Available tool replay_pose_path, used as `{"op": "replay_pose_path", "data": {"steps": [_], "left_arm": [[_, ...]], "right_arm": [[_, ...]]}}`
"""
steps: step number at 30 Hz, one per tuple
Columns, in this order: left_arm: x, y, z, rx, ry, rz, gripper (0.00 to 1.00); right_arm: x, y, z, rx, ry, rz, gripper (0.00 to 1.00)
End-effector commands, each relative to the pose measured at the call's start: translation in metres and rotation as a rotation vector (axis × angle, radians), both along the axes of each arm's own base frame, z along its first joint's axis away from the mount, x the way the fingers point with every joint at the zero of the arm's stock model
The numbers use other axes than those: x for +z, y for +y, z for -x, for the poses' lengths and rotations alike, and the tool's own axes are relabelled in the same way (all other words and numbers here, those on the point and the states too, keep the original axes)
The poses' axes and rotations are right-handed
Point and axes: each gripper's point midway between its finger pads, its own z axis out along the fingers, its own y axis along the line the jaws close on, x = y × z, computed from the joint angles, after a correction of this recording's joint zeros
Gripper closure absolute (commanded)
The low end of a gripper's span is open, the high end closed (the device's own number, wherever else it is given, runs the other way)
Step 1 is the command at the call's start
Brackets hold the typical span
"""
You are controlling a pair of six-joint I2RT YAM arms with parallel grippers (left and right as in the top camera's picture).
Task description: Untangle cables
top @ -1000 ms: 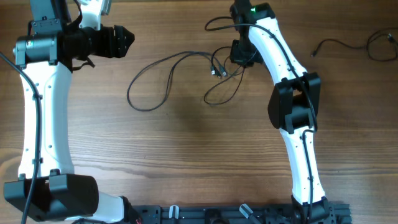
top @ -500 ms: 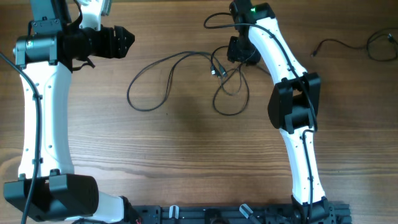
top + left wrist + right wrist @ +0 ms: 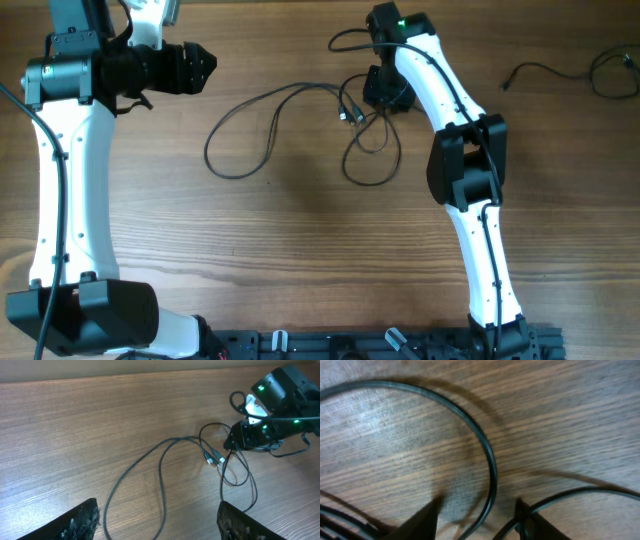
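A tangle of cables (image 3: 347, 113) lies on the wooden table (image 3: 300, 260), a few thin black strands crossing where two small plug ends sit side by side. From the tangle a long strand (image 3: 262, 100) runs out to the left and bends back on itself in a wide open curve. A smaller loop (image 3: 370, 184) hangs from the near side of the tangle, toward the arm bases. One more strand leaves the tangle on the far side and curls up beside the right arm. The right gripper (image 3: 383, 95) sits just to the right of the tangle, low over the wood and pointed down. In its wrist view its two dark fingertips (image 3: 426, 521) stand apart with a clear gap. One curved strand passes through that gap without being pinched, while a second strand arcs just to the right of it. The left gripper (image 3: 200, 68) hangs well to the left of the tangle and a little beyond it, aimed back toward it. Its fingers (image 3: 82, 521) are spread wide at the lower corners of its wrist view, with nothing between them but bare wood and the long strand lying well ahead. A lone cable (image 3: 530, 68) lies far to the right of the tangle, near the table's far right corner, well apart from the other strands and touching neither arm.
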Motion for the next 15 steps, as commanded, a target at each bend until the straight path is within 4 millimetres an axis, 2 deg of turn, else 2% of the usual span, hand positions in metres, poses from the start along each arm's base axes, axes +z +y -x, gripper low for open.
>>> {"op": "replay_pose_path", "data": {"steps": [1, 6, 9, 10, 12, 14, 15], "left_arm": [[-0.0022, -0.005, -0.0004, -0.011, 0.01, 0.023, 0.23], [-0.0022, -0.005, -0.0004, -0.011, 0.01, 0.023, 0.22], [-0.0022, -0.005, -0.0004, -0.011, 0.01, 0.023, 0.22], [-0.0022, -0.005, -0.0004, -0.011, 0.01, 0.023, 0.22], [-0.0022, -0.005, -0.0004, -0.011, 0.01, 0.023, 0.22], [-0.0023, -0.005, -0.0004, -0.011, 0.01, 0.022, 0.23], [-0.0022, -0.005, -0.0004, -0.011, 0.01, 0.023, 0.22]], "right_arm": [[-0.0231, -0.0011, 0.007, -0.048, 0.046, 0.015, 0.48], [-0.0234, -0.0014, 0.0077, -0.072, 0.049, 0.016, 0.48], [-0.0234, -0.0013, 0.0073, -0.072, 0.047, 0.015, 0.56], [-0.0234, -0.0013, 0.0074, -0.072, 0.048, 0.015, 0.63], [-0.0234, -0.0012, 0.0073, -0.072, 0.048, 0.015, 0.83], [-0.0234, -0.0011, 0.0067, -0.072, 0.045, 0.014, 0.94], [-0.0234, -0.0011, 0.0068, -0.072, 0.045, 0.014, 0.95]]}}
